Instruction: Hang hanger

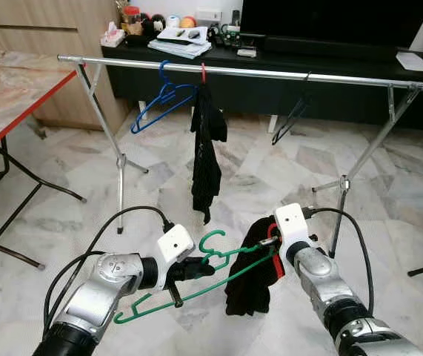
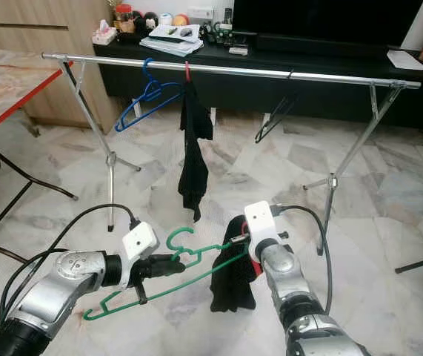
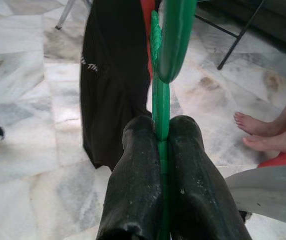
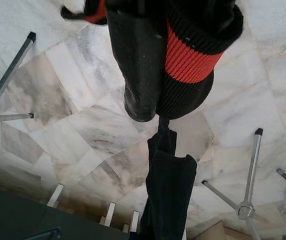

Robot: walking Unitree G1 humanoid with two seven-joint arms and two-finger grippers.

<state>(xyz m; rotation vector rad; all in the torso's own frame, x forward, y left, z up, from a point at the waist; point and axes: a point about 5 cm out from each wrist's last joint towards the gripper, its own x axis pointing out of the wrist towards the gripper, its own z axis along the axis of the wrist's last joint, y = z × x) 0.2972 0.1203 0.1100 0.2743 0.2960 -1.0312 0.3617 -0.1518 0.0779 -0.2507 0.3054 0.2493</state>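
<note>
I had left end effector clamped on the light, stiff green hanger near its neck, right end effector pinching the limp black garment, rail at 12 o'clock.

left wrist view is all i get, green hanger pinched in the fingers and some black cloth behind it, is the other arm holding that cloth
Observer: Yes, the right gripper grips the black garment at its red-trimmed top, and it hangs beside the green hanger.
Operator: is the cloth on the hanger yet
Observer: It seems not; the hanger's arm just reaches the garment's top, near the right gripper.
Operator: where's the rail
Observer: The silver rail runs across ahead, well above the left gripper.
Operator: anything on it already
Observer: A blue hanger, a dark garment on a red hook and a black hanger.
</note>
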